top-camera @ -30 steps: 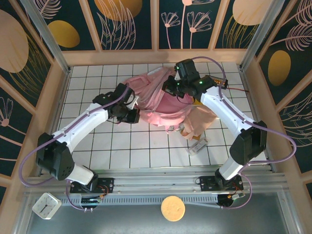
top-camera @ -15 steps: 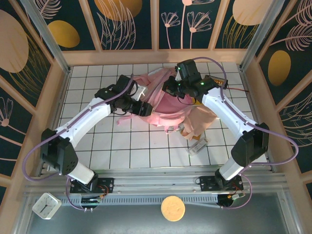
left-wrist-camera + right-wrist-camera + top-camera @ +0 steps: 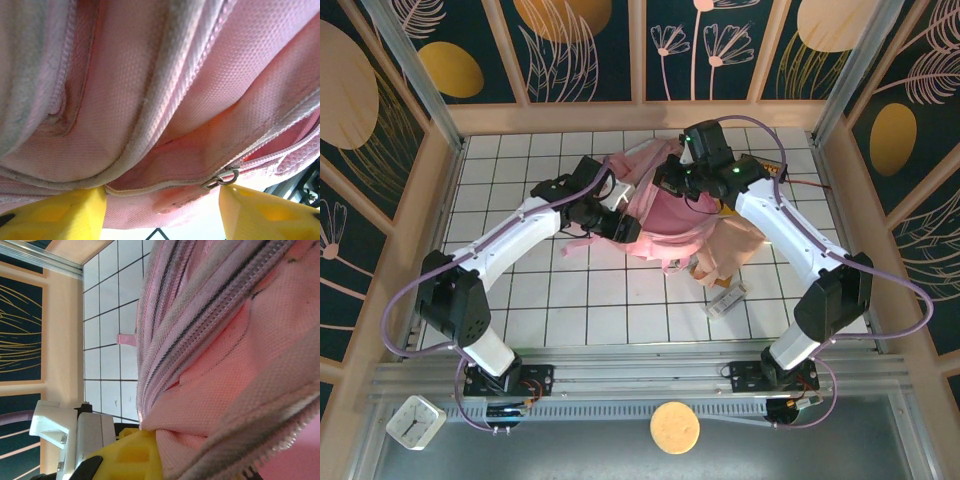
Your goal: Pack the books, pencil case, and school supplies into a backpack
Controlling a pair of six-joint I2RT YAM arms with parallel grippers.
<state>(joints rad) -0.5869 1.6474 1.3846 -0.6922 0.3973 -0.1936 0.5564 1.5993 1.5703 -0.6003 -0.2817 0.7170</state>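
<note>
Backpack (image 3: 660, 215) of pink fabric sits on tiled tabletop (image 3: 520, 170), right tool (image 3: 672, 182) clamped on its rim, left tool (image 3: 623, 227) spread apart against its side.

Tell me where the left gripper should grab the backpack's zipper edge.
Pinch the piped lip of the backpack beside the metal zipper puller, straight ahead of the left gripper. It juts out as a thin fold between the open fingers, so it likely pinches cleanly.
</note>
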